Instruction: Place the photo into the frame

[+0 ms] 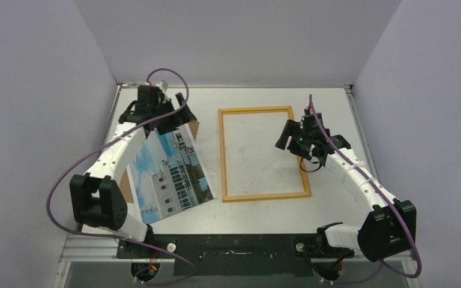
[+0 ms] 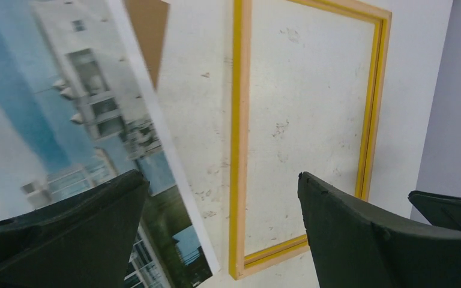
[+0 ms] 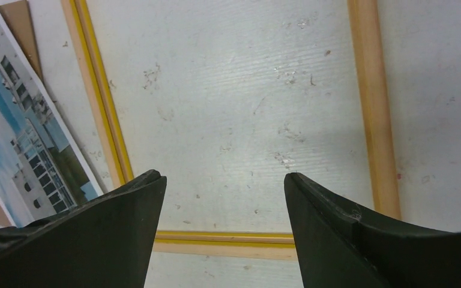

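White tabletop (image 1: 336,207), frame (image 1: 221,156) flat, long axis near-to-far, photo (image 1: 171,174) beside it skewed, left hand (image 2: 219,177) wide, right hand (image 3: 222,175) wide, empty

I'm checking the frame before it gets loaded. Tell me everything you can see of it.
The frame is a thin-railed rectangle of light wood, with bright yellow showing along its edges. It is empty: bare table shows through. It lies flat, just right of the photo in the top view, with a narrow gap between them. Only the table touches it.
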{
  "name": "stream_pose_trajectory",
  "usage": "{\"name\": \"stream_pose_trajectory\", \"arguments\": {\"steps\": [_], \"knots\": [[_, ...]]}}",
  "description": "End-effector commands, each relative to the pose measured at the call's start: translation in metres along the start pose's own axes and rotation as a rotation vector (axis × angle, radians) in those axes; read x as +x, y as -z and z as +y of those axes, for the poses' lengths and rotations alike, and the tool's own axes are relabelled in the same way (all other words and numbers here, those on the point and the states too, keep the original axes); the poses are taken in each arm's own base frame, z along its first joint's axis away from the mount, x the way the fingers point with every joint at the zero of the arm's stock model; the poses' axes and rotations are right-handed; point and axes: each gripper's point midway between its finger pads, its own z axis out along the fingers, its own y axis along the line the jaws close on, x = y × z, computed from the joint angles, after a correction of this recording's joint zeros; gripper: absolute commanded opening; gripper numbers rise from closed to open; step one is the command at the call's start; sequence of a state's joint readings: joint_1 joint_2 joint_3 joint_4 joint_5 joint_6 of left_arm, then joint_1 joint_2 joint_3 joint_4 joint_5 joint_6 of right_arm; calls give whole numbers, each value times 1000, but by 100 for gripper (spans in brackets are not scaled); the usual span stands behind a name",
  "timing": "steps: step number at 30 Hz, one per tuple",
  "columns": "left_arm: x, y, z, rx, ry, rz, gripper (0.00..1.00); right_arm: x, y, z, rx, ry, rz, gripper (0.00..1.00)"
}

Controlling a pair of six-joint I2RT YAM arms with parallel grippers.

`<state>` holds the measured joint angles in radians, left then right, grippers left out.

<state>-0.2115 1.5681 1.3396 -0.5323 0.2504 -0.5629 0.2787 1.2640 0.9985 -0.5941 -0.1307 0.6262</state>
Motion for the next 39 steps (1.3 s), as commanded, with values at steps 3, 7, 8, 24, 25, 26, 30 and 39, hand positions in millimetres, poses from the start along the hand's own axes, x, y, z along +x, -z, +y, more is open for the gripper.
{"name": "stream_pose_trajectory", "arguments": {"steps": [3,7,8,24,25,26,30,39], "knots": [[15,59,67,-147,89,-17,95,-15,-2,67,-198,-18,3,74],[45,80,104,-277,176,-10,82,3,-9,132,-344,54,44,79],[50,87,114,-293,215,-25,80,10,-10,149,-375,84,53,79],[107,91,177,-461,296,58,81,151,-78,287,-524,278,352,71],[101,92,180,-464,298,52,82,160,-86,289,-529,280,371,70],[94,92,182,-458,299,46,82,163,-91,293,-536,283,378,69],[67,87,195,-442,332,14,82,160,-114,294,-498,274,340,66],[26,97,251,-486,513,-37,80,156,-114,324,-670,258,407,63]]}}
